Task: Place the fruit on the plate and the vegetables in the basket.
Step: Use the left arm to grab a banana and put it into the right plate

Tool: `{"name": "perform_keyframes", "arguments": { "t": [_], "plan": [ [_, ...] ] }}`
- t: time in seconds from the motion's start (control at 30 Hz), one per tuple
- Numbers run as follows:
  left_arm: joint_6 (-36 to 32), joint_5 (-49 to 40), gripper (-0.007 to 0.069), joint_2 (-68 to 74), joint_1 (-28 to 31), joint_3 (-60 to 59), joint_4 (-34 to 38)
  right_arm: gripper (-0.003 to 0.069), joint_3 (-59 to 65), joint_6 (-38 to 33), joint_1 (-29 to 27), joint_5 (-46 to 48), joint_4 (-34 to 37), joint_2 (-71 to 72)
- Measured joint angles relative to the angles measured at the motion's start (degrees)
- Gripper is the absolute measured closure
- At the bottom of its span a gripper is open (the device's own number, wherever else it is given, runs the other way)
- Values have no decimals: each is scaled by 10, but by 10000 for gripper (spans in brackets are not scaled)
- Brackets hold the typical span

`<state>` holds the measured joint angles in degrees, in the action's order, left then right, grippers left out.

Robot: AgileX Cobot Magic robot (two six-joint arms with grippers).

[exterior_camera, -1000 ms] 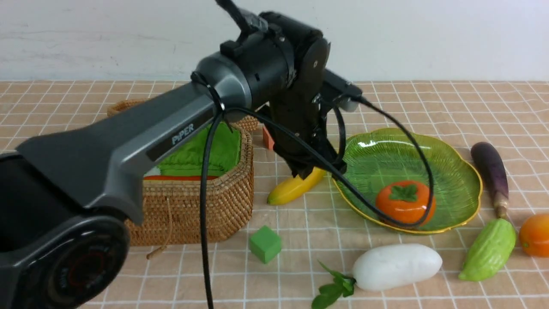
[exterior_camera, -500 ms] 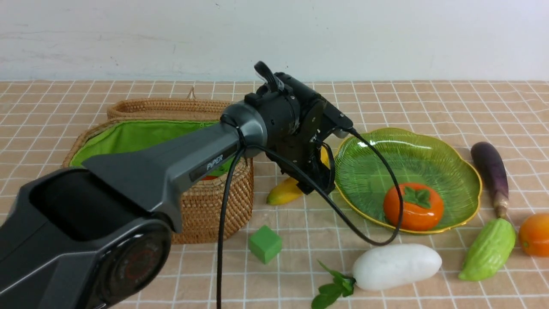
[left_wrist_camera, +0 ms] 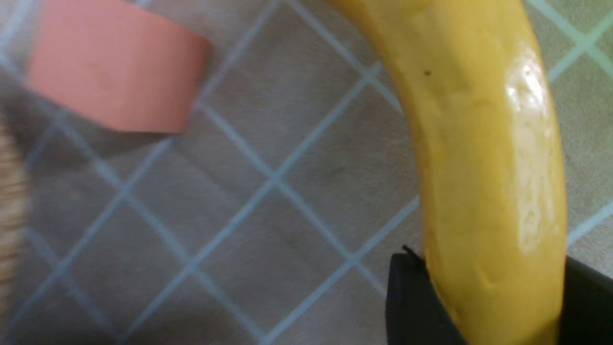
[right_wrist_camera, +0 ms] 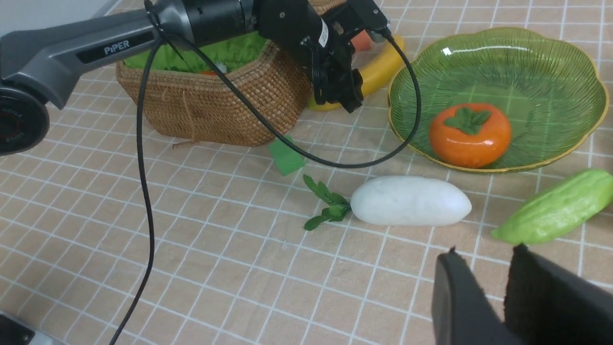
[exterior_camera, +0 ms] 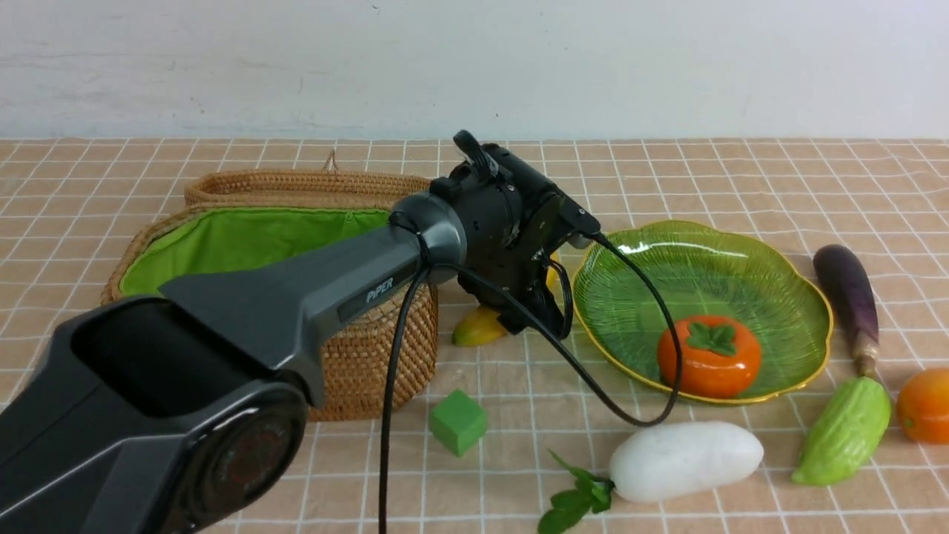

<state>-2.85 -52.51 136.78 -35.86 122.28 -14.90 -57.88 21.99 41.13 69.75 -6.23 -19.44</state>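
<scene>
Since a second ago the left arm (exterior_camera: 296, 297) has come down and the banana (left_wrist_camera: 479, 143) has slid toward the basket (exterior_camera: 371, 348). Nearest me, the right gripper (right_wrist_camera: 491, 273) hangs empty, jaws narrowly apart; radish (exterior_camera: 686, 460), gourd (exterior_camera: 845, 430) and green cube (exterior_camera: 458, 421) lie loose. The left gripper (exterior_camera: 530, 319) pinches the banana between basket and plate (exterior_camera: 741, 259). Done that I can see: the orange fruit (exterior_camera: 710, 356), on the plate. Left, I judge: banana, mango (exterior_camera: 925, 406), radish, gourd, eggplant (exterior_camera: 849, 293). The arm's cable (exterior_camera: 637, 415) droops across the plate's near rim; the orange cube (left_wrist_camera: 115, 67) sits just beyond the banana
</scene>
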Motion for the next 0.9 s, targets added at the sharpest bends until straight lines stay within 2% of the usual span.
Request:
{"name": "perform_keyframes", "arguments": {
  "t": [0.2,0.33,0.37,0.47,0.53,0.8,0.83,0.9],
  "plan": [
    [0,-44,312,-100,-3,29,4,487,0,-11,0,0,0,0],
    [-72,-50,312,-140,-15,35,53,487,0,-20,0,0,0,0],
    [-109,-46,312,-144,-23,37,91,487,0,-21,0,-1,2,0],
    [-155,-9,312,-118,-35,37,180,487,0,-21,0,-2,11,0],
    [-174,25,312,-88,-37,37,210,487,0,-21,0,-2,21,0],
    [-212,150,303,-10,-35,33,230,487,0,-21,0,0,69,0],
    [-212,160,288,-7,-35,33,231,487,0,-21,0,0,71,0],
    [-213,179,190,-4,-35,33,240,487,0,-21,0,0,75,0]
  ]
}}
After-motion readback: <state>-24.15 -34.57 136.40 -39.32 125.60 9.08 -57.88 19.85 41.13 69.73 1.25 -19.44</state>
